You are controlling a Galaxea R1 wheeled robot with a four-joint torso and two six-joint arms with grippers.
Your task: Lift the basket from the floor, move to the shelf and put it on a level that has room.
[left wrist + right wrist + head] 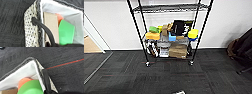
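Basket (pixel 32 31) over the carpet (pixel 166 77), well short of the shelf (pixel 169 32) | shelf top cut off | open carpet between | both grippers closed on the basket | upper tier (pixel 169 8) bare

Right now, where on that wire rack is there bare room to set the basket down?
The upper wire level of the shelf looks bare between its posts. The tier below is crowded with yellow, green and blue blocks, and the bottom tier is packed with a brown box and other items.
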